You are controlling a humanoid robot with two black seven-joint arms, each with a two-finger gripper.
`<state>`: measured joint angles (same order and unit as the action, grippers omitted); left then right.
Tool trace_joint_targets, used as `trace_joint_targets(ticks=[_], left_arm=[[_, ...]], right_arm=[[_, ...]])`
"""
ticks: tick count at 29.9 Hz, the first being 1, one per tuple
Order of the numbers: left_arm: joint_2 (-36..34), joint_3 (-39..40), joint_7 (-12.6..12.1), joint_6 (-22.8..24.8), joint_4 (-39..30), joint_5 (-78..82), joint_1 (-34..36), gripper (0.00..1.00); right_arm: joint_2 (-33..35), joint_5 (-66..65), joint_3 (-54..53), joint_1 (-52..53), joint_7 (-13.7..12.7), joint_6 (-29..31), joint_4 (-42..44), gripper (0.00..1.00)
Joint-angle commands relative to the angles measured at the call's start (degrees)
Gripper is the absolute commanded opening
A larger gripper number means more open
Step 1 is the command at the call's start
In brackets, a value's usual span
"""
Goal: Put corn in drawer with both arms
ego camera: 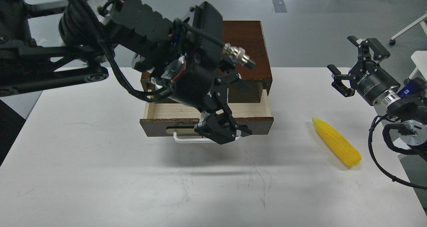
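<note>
The yellow corn (337,147) lies on the white table at the right, pointed end toward the cabinet. The drawer (156,127) stands partly pulled out, its pale plywood inside showing, its white handle (186,140) partly behind my left gripper. My left gripper (245,108) hangs above the drawer's front right part with its fingers spread, open and empty; whether its lower finger (220,130) touches the handle I cannot tell. My right gripper (347,58) is open and empty, raised above the table behind the corn.
The dark brown cabinet (248,43) that holds the drawer stands at the table's back middle, much of it hidden by my left arm. The table's right edge (412,187) runs close to the corn. Grey floor lies beyond.
</note>
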<state>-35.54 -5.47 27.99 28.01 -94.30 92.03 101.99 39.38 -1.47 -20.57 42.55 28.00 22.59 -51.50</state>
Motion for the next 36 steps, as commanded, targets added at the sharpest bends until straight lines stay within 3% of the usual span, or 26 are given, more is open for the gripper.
trace_joint_targets(ticks=[1, 9, 17, 20, 25, 30, 36], left_arm=[[-2.5, 3.26, 0.01, -0.01, 5.68, -14.55, -4.94, 0.98], [-8.92, 5.73, 0.01, -0.01, 11.75, -40.56, -13.38, 0.98], [-10.77, 6.08, 0.01, -0.06, 20.11, -68.97, -23.06, 0.98], [-10.77, 6.09, 0.01, -4.87, 22.13, -77.24, -26.66, 0.98], [-10.6, 6.26, 0.01, -8.05, 24.59, -82.34, -31.66, 0.98], [-10.07, 11.71, 0.01, -7.97, 28.11, -89.12, -39.15, 0.98], [-8.4, 24.28, 0.01, -7.18, 32.24, -90.27, -50.84, 0.98]], right_arm=[[0.0, -0.02, 0.0, -0.01, 0.0, 0.0, 0.0, 1.0], [0.0, -0.02, 0.0, -0.01, 0.0, 0.0, 0.09, 1.0], [0.0, -0.02, 0.0, 0.08, 0.0, 0.0, 0.35, 1.0], [0.08, -0.02, 0.09, 0.08, 0.0, 0.09, 0.26, 1.0], [0.08, -0.11, 0.09, 0.17, 0.0, 0.09, 0.35, 1.0], [0.17, -0.2, 0.27, 0.61, 0.0, 0.09, 0.61, 1.0], [3.95, -0.29, 0.27, 2.01, 0.0, 0.88, 0.35, 1.0]])
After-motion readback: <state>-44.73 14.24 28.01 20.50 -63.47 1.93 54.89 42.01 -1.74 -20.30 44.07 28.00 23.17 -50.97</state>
